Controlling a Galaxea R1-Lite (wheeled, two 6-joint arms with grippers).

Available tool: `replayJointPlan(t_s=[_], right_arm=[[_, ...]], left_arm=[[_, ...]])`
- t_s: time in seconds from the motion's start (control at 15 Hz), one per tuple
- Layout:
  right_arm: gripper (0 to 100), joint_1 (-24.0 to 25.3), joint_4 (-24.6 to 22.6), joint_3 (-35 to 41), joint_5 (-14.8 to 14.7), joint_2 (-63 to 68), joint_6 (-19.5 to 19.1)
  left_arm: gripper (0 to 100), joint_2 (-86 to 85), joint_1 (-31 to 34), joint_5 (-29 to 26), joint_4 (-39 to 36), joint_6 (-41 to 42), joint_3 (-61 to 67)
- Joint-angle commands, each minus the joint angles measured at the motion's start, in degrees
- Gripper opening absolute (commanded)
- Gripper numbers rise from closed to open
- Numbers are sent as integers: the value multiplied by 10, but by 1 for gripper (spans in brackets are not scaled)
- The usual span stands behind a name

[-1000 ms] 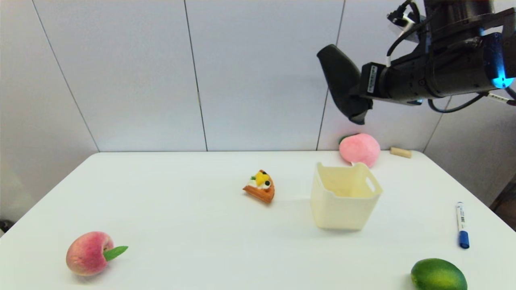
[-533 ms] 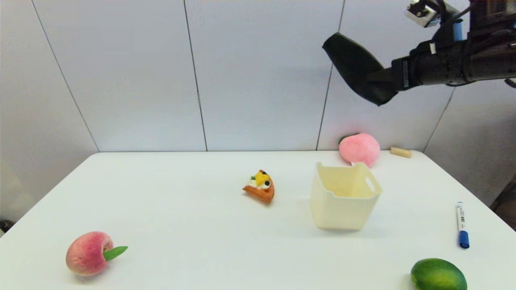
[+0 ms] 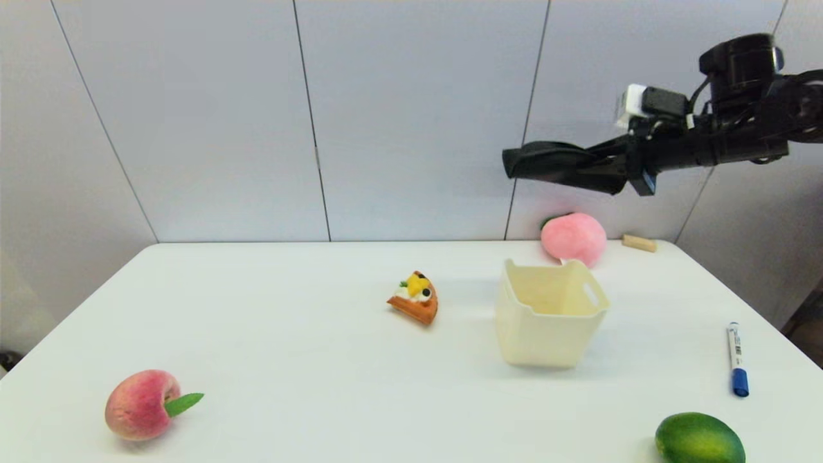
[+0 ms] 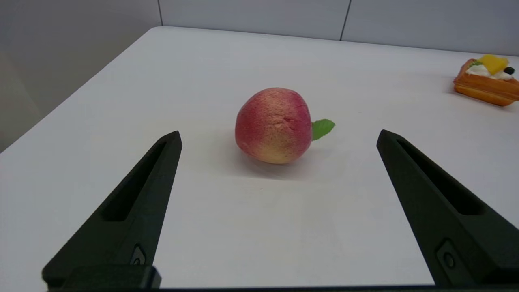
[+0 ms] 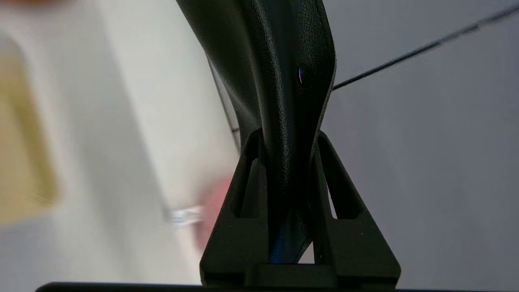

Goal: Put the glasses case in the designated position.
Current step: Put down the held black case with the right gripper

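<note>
Right gripper (image 3: pixel 604 168) raised, jaws clamped, left gripper (image 4: pixel 279 140) jaws spread

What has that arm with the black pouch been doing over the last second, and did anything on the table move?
The right tool kept its grip on the glasses case and turned it: the case hung steeply a second ago and now lies almost level, high above the cream basket. Nothing was let go. The left tool hangs open near the peach. Everything on the table stayed put.

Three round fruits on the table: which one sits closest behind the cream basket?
The smooth pink fruit by the back wall, just behind the basket; the peach and lime lie at the front edge.
</note>
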Motion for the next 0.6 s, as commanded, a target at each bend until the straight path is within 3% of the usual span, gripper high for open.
replayJointPlan(t_s=[0.07,0.4,0.6], right_arm=[[0,3,-19,-28,-13,95,-85],[0,31,-15,-26,-21,112,-73],[0,39,9,-26,-34,103,-43]], left_arm=[[100,1,1,0,-1,0,0],[100,1,0,0,1,0,0],[100,1,0,0,-1,0,0]])
